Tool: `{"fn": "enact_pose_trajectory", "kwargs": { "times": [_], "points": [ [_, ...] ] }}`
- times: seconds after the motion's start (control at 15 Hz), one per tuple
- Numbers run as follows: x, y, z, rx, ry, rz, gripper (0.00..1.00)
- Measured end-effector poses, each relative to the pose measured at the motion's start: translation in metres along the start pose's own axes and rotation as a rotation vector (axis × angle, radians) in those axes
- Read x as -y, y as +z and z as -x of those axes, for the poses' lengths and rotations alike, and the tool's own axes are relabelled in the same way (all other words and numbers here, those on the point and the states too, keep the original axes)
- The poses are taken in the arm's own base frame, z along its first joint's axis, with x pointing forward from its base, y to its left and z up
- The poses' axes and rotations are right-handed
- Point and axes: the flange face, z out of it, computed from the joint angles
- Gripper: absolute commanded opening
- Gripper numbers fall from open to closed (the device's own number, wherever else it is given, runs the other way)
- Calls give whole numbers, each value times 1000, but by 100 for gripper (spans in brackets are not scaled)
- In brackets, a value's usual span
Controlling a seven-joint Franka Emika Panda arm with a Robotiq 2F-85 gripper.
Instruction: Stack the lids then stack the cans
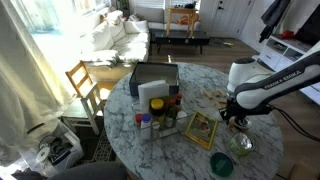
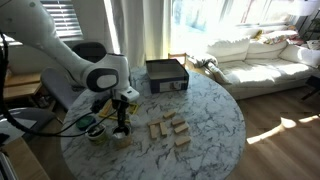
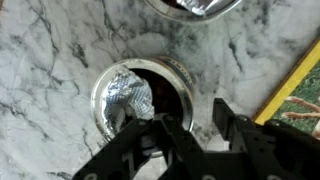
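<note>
In the wrist view a can stands open-side up on the marble, with crumpled foil inside. My gripper is open and low over it. One finger is inside the can and the other outside, straddling its right rim. A second can lies at the top edge. In an exterior view the gripper hangs over the table's right part, with a silvery can just in front and a green lid near the table edge. The gripper also shows in an exterior view. The blue-purple lid is on a jar among the spice jars.
A framed yellow-green picture lies close to the gripper, and its edge shows in the wrist view. Spice jars and bottles stand mid-table beside a black box. Wooden blocks lie on the marble. A chair stands by the table.
</note>
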Motion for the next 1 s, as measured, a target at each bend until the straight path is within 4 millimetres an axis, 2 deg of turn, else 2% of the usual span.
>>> {"fn": "enact_pose_trajectory", "kwargs": {
  "times": [0.13,0.53,0.73,1.0],
  "points": [
    [-2,-1,-1,-1,4,0,1],
    [2,-10,0,-25,-23,6,3],
    [6,-30,5,-58,-61,35,3],
    [7,-71,19,-82,-86,77,3]
  ]
}}
